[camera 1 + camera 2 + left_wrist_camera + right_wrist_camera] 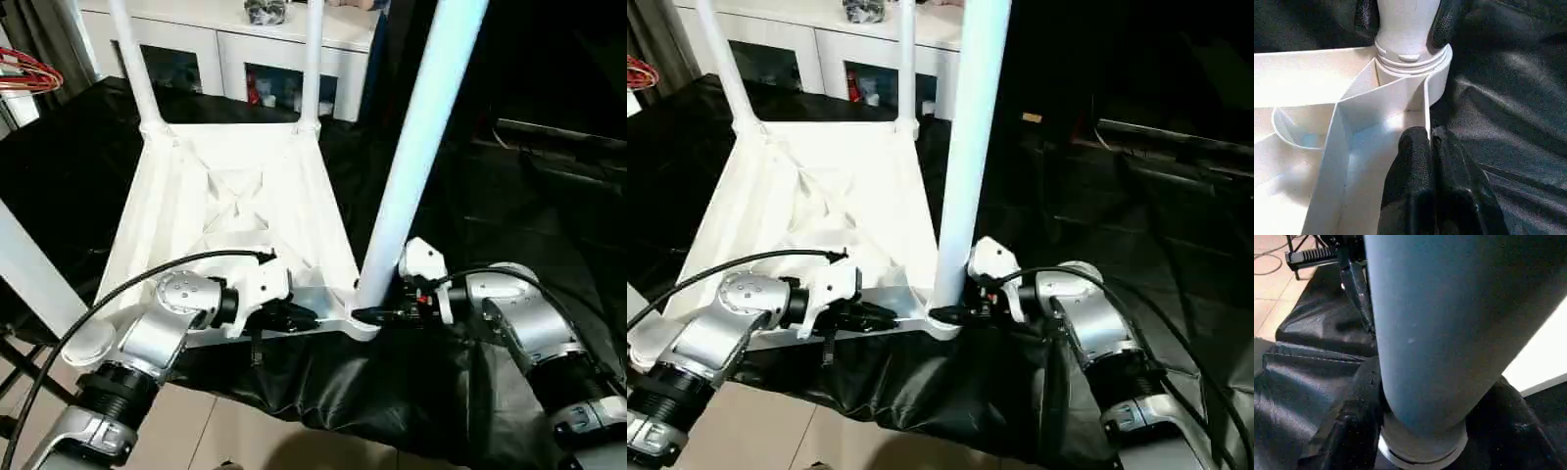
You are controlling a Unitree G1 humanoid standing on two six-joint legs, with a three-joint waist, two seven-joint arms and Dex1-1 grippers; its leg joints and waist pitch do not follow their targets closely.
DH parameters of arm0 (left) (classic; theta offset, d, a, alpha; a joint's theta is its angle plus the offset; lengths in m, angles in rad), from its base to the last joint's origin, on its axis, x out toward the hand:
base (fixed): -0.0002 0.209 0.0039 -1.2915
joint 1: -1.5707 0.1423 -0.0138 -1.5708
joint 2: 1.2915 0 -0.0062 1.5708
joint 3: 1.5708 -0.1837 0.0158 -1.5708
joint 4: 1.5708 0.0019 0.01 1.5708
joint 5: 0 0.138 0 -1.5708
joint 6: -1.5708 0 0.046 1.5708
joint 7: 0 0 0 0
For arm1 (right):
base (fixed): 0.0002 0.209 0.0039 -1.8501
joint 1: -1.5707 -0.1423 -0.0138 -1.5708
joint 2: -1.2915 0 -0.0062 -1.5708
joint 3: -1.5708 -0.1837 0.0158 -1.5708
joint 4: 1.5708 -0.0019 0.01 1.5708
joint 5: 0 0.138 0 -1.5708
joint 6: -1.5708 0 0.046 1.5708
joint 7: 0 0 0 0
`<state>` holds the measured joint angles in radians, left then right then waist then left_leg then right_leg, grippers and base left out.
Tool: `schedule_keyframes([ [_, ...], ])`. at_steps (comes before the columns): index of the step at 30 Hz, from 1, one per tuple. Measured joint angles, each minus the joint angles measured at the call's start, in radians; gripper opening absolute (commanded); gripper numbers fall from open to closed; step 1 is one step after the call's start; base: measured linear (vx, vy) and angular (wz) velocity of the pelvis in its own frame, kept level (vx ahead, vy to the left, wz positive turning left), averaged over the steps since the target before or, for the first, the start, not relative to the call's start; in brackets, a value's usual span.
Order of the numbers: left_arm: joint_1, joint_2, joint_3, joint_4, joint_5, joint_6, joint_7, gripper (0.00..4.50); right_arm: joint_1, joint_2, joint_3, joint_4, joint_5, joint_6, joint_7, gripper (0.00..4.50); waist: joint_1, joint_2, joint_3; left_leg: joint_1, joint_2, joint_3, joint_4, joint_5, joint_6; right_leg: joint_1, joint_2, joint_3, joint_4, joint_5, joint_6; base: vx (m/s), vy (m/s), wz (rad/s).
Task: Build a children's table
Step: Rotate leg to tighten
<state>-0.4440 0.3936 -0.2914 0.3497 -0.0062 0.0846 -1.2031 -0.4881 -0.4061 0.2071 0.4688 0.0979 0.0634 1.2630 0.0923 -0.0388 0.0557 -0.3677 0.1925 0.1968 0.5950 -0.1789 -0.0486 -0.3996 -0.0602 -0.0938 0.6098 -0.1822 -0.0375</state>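
Note:
The children's table lies upside down on a black cloth, its ribbed white tabletop facing up. Two white legs stand in the far corner sockets. A thick leg rises from the near right socket, and another tube rises from the near left corner. My left gripper is shut on the thin near-edge rib beside that right socket. My right gripper clasps the near right leg's base from the other side, one finger on each flank.
A white glass-doored cabinet stands behind the table. Red wire loops hang at the far left. Black cloth covers the surface to the right, and its front edge drops to a tiled floor.

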Motion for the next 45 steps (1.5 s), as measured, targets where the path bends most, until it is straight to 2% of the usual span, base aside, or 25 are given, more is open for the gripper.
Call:
schedule_keyframes([
  [4,0.004,-0.039,0.000,0.000,0.014,0.022,0.047,0.00,0.044,0.007,-0.034,-0.028,0.016,0.022,-0.032,2.04,0.010,0.000,0.000,0.001,0.000,0.000,0.001,0.000,0.000,0.005,-0.001,0.000,0.000,-0.001,0.002,0.000,0.000,0.00],
  [7,0.004,-0.062,0.002,0.000,0.036,0.046,0.097,0.00,0.063,0.033,-0.059,-0.029,0.016,0.038,-0.102,2.01,0.006,0.000,0.000,0.006,0.000,0.000,0.003,0.000,0.000,0.011,-0.001,0.001,0.000,-0.004,0.007,0.000,0.000,0.00],
  [10,-0.001,-0.125,0.017,0.022,0.075,0.096,0.218,0.00,0.062,0.115,-0.107,0.012,-0.003,0.058,-0.293,2.00,-0.013,-0.001,0.000,0.019,0.000,0.000,0.003,0.000,0.000,0.020,-0.002,0.000,-0.003,-0.005,0.009,0.000,0.000,0.00],
  [13,-0.033,-0.216,0.029,0.069,0.108,0.149,0.362,0.00,0.027,0.221,-0.165,0.069,-0.037,0.076,-0.557,1.99,-0.038,0.002,0.001,0.018,-0.001,-0.007,0.002,0.000,0.000,0.023,-0.003,-0.010,-0.017,-0.006,0.009,0.000,0.000,0.00],
  [16,-0.037,-0.250,0.025,0.077,0.113,0.170,0.415,0.00,0.013,0.244,-0.169,0.087,-0.049,0.088,-0.657,1.97,-0.054,0.010,0.001,0.018,-0.001,-0.022,0.001,0.000,0.001,0.033,-0.004,-0.026,-0.037,-0.006,0.009,0.000,0.000,0.00],
  [19,-0.037,-0.256,0.022,0.077,0.119,0.174,0.430,0.00,0.005,0.279,-0.176,0.091,-0.063,0.095,-0.722,1.97,-0.065,0.012,0.001,0.018,-0.004,-0.023,0.001,0.000,0.001,0.034,-0.008,-0.029,-0.040,-0.005,0.009,0.000,0.000,0.00],
  [20,-0.037,-0.256,0.021,0.077,0.120,0.174,0.430,0.00,0.006,0.282,-0.179,0.090,-0.063,0.094,-0.724,2.53,-0.064,0.012,0.001,0.019,-0.005,-0.023,0.001,-0.001,0.002,0.034,-0.010,-0.030,-0.040,-0.005,0.009,0.000,0.000,0.00],
  [23,-0.036,-0.256,0.020,0.073,0.122,0.174,0.430,0.00,0.010,0.288,-0.182,0.082,-0.066,0.093,-0.723,2.67,-0.065,0.013,0.002,0.019,-0.007,-0.023,0.001,-0.001,0.003,0.033,-0.013,-0.031,-0.040,-0.005,0.009,0.000,0.000,0.00],
  [28,-0.033,-0.235,0.019,0.056,0.119,0.170,0.403,0.00,0.020,0.279,-0.179,0.060,-0.060,0.094,-0.673,3.18,-0.065,0.014,0.003,0.018,-0.008,-0.022,0.001,-0.001,0.003,0.032,-0.014,-0.031,-0.039,-0.005,0.009,0.000,0.000,0.00],
  [36,-0.016,-0.137,0.017,0.019,0.065,0.105,0.258,0.00,0.021,0.147,-0.102,0.021,-0.047,0.055,-0.382,3.18,-0.057,0.013,0.006,0.013,-0.009,-0.021,-0.009,-0.002,0.003,0.020,-0.015,-0.028,-0.030,0.006,0.006,0.000,0.000,0.00],
  [42,-0.002,-0.065,0.018,-0.001,0.017,0.064,0.125,0.00,0.007,0.076,-0.052,0.030,-0.038,0.005,-0.192,3.18,-0.038,0.012,0.005,0.011,-0.008,-0.020,-0.016,-0.003,0.003,0.014,-0.013,-0.028,-0.023,0.008,0.000,0.000,0.000,0.00],
  [45,0.008,-0.026,0.017,-0.019,-0.003,0.061,0.063,0.00,0.004,0.065,-0.037,0.052,-0.025,-0.015,-0.124,2.86,-0.032,0.012,0.006,0.009,-0.008,-0.019,-0.015,-0.003,0.001,0.013,-0.014,-0.028,-0.023,0.007,0.000,0.000,0.000,0.00],
])
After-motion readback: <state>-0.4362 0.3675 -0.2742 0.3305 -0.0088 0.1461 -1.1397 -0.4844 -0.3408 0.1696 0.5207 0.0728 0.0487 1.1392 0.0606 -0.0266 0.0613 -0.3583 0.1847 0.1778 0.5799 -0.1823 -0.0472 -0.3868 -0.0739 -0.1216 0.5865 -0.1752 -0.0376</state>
